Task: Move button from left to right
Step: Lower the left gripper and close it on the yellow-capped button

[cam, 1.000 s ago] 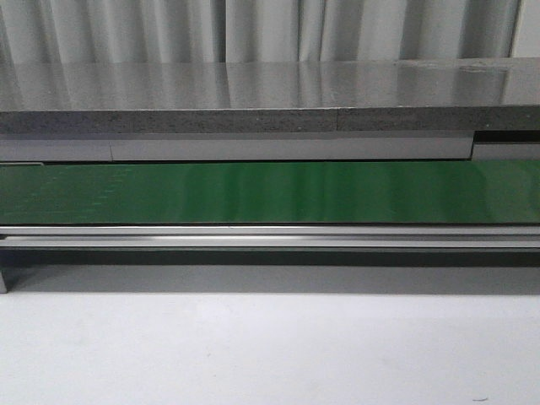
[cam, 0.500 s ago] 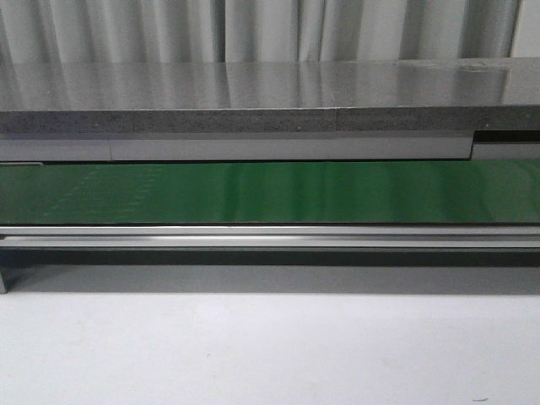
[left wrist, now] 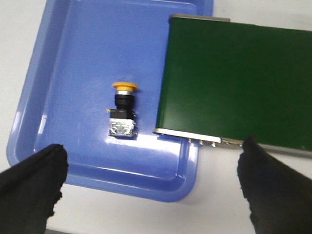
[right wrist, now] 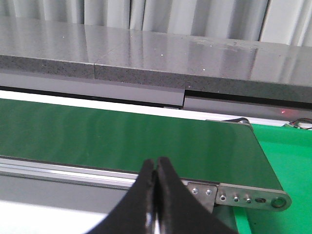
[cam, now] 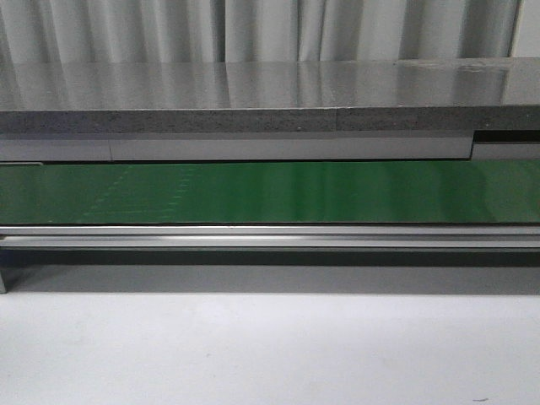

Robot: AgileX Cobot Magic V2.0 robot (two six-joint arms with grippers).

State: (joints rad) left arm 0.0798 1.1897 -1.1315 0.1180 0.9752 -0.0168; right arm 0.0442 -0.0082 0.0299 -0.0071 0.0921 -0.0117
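Note:
The button (left wrist: 123, 109), a yellow-orange cap on a dark block body, lies on its side in a blue tray (left wrist: 63, 73), seen only in the left wrist view. My left gripper (left wrist: 151, 187) hovers above the tray's near edge, wide open and empty, its black fingers (left wrist: 31, 183) far apart on either side. My right gripper (right wrist: 155, 168) is shut with nothing between its fingers, in front of the green conveyor belt (right wrist: 122, 139). Neither gripper nor the button shows in the front view.
The green belt (cam: 270, 192) runs across the front view with a metal rail (cam: 270, 236) before it and a grey stone shelf (cam: 253, 97) behind. The belt's end (left wrist: 229, 78) lies beside the tray. A bright green surface (right wrist: 287, 161) lies past the belt's right end.
Faint marks on the belt's left part have shifted to the right; nothing else in the front view differs.

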